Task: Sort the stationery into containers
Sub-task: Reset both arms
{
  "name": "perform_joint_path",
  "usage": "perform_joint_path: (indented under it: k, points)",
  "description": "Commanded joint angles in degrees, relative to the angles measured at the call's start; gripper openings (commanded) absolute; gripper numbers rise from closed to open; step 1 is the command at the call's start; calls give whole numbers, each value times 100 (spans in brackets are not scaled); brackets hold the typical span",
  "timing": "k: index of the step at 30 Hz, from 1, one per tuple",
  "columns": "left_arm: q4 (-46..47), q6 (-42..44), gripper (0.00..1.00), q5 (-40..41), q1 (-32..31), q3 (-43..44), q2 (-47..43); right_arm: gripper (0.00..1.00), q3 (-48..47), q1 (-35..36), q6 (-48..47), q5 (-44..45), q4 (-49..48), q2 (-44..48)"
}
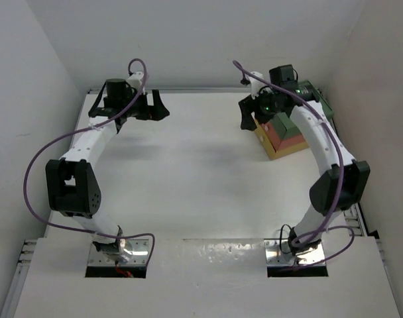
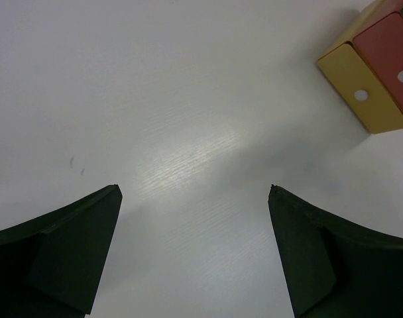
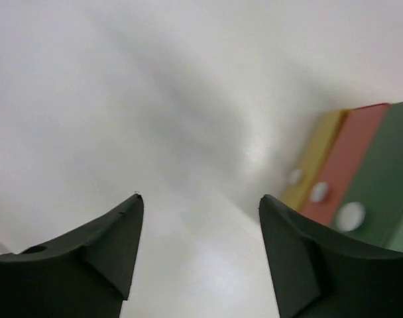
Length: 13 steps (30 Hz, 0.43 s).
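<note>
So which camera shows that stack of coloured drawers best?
The right wrist view: the stack of drawers shows all three fronts, yellow, coral-red and green, though blurred. The left wrist view is sharper but cuts it at the corner, green nearly out of frame. From the top view the right arm covers much of it.

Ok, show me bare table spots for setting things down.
Free: the white tabletop between the left gripper and right gripper, down to the near edge. Crowded: the far-right corner, where the right gripper hangs beside the green, coral-red and yellow drawer stack.
</note>
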<state>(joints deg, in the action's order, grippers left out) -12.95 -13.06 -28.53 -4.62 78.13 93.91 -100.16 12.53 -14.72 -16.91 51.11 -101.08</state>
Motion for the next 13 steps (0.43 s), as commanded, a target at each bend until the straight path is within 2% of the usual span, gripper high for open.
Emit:
perform_joint_path:
  k: [1,5,9,13]
  points:
    - [-593,576,100,-74,198,273,-92,71,513,-5,891,-1411,76,807]
    - [-1034,1015,100,225,339,81,-538,80,2005,-111,1269,-1229,-750,1669]
    - [-534,1148,100,348,601,-866,-1312,81,2737,-347,1428,-1060,-1147,2170]
    - [-647,1280,100,436,752,-1220,-1769,81,3291,-559,1639,-1017,-1297,2609]
